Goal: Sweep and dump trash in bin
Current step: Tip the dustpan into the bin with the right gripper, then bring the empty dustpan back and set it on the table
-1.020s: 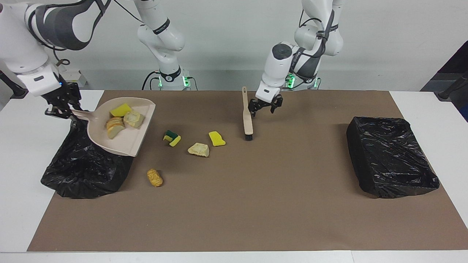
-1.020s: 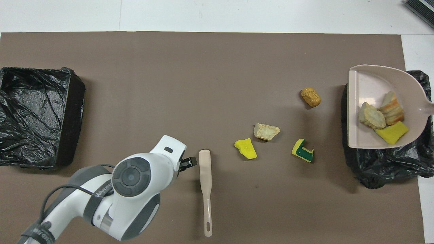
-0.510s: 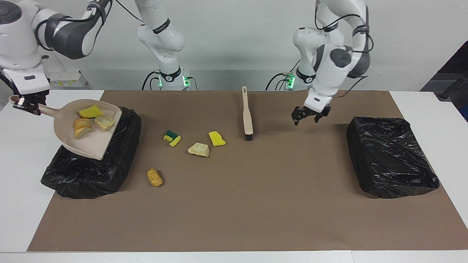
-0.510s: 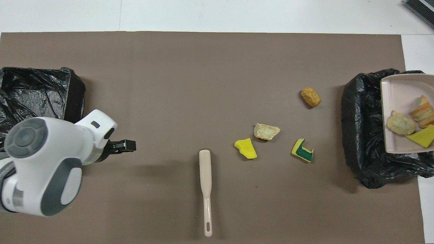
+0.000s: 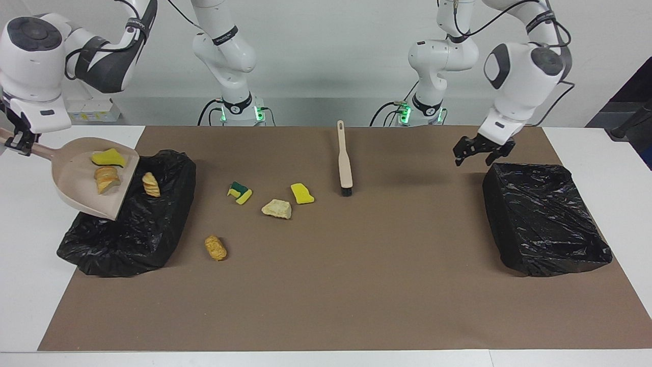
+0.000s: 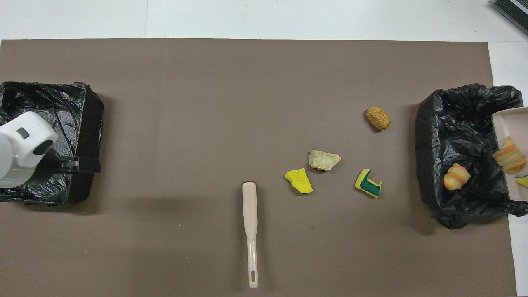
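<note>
My right gripper is shut on the handle of the beige dustpan, which tilts over the black-lined bin at the right arm's end. A yellow sponge bit and a bread chunk still lie on the pan. Another bread chunk lies in the bin. On the mat lie a green-and-yellow sponge, a pale chunk, a yellow bit and a golden-brown chunk. My left gripper hangs open and holds nothing.
The beige brush lies on the brown mat near the middle, bristles pointing away from the robots. A second black-lined bin stands at the left arm's end, and the left gripper hovers over its edge nearest the middle of the mat.
The right arm swung the dustpan outward over its bin and tipped it, and one bread chunk slid off into the bin. The left gripper moved from the brush to the other bin.
</note>
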### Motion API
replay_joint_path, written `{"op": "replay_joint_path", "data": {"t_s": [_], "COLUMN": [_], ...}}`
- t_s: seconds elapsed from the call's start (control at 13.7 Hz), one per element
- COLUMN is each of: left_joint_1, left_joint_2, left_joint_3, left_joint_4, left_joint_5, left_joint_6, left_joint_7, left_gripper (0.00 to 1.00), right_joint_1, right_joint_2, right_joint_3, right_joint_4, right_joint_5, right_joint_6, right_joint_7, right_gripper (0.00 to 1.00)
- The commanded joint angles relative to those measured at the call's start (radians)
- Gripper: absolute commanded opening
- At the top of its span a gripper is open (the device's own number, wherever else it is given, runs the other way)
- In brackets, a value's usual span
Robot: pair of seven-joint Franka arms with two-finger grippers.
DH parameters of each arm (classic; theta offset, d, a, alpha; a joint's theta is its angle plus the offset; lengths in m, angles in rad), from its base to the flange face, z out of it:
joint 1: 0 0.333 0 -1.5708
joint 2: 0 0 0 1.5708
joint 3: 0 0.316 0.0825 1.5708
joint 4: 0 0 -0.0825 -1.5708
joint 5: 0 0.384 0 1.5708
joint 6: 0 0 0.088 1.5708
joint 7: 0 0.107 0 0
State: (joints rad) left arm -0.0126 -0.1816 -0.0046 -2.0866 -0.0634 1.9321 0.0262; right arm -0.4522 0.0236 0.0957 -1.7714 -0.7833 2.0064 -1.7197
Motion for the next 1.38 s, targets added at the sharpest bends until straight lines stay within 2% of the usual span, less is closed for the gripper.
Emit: {"op": "replay_joint_path", "data": {"t_s": [0.0,0.51,0.95,1.17,1.31], "left_joint_1": [0.025,0.006,0.020,0.005,0.005], "left_joint_2": [0.030,0.059,0.047,0.053,0.051], "left_joint_3": [-0.014,-0.018,-0.020,-0.021,-0.028], "left_joint_4": [0.142,0.430,0.395,0.411,0.456], "left_joint_5": [0.014,0.066,0.056,0.059,0.050], "left_joint_6": [-0.118,-0.366,-0.335,-0.363,-0.424], "left_joint_7": [0.018,0.020,0.023,0.018,0.018], "left_gripper": [1.00,1.00,1.00,1.00,1.00], "right_joint_1": [-0.003,0.075,0.080,0.080,0.081], "right_joint_2": [-0.051,-0.073,-0.125,-0.125,-0.125], "right_joint_3": [0.006,0.019,0.019,0.019,0.018], "right_joint_4": [-0.060,-0.077,-0.074,-0.077,-0.076], "right_joint_5": [-0.103,-0.407,-0.478,-0.456,-0.397], "right_joint_6": [0.022,0.011,0.023,0.023,0.022], "right_joint_7": [-0.008,-0.011,-0.023,-0.026,-0.026], "right_gripper": [0.00,0.00,0.00,0.00,0.00]}}
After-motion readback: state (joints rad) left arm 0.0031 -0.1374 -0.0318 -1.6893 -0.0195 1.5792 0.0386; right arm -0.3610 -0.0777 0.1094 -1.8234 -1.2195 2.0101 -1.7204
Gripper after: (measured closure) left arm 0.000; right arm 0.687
